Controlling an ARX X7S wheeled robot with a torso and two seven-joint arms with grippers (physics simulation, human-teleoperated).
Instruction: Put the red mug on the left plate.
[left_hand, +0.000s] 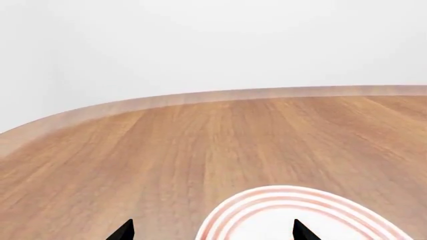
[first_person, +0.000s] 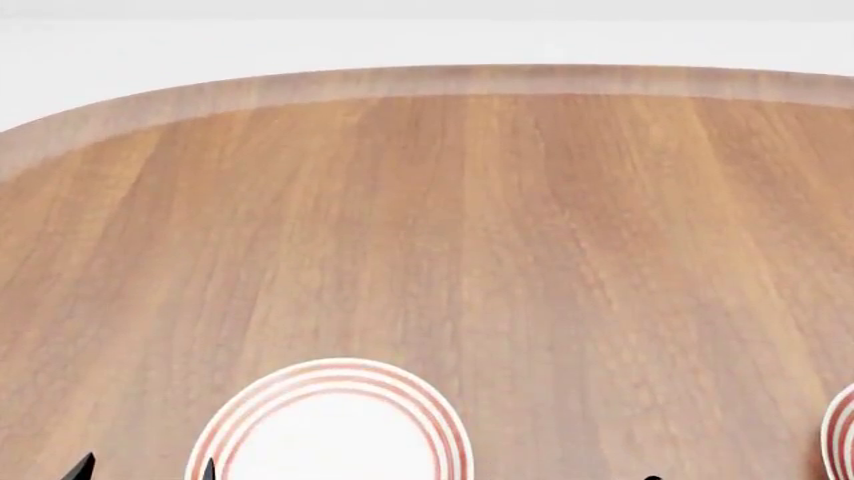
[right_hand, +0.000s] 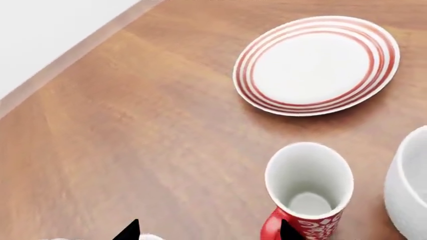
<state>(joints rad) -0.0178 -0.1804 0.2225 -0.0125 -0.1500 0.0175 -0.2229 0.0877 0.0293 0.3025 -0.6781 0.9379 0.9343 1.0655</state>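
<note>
The red mug (right_hand: 308, 200) stands upright on the wooden table, white inside, and shows only in the right wrist view. My right gripper (right_hand: 208, 232) is open and empty; one fingertip (right_hand: 288, 231) shows against the mug's side, and the mug is not between the jaws. The left plate (first_person: 334, 430), white with red rings, lies at the near edge of the head view and also shows in the left wrist view (left_hand: 267, 220). My left gripper (left_hand: 213, 232) is open and empty, low over that plate's rim. A ringed plate (right_hand: 317, 65) lies beyond the mug; I cannot tell which one it is.
A larger plain white mug (right_hand: 410, 190) stands close beside the red mug. The second plate's rim (first_person: 841, 430) shows at the right edge of the head view. A white object (right_hand: 150, 237) peeks in by the right gripper. The table's far edge (first_person: 427, 80) curves across the back.
</note>
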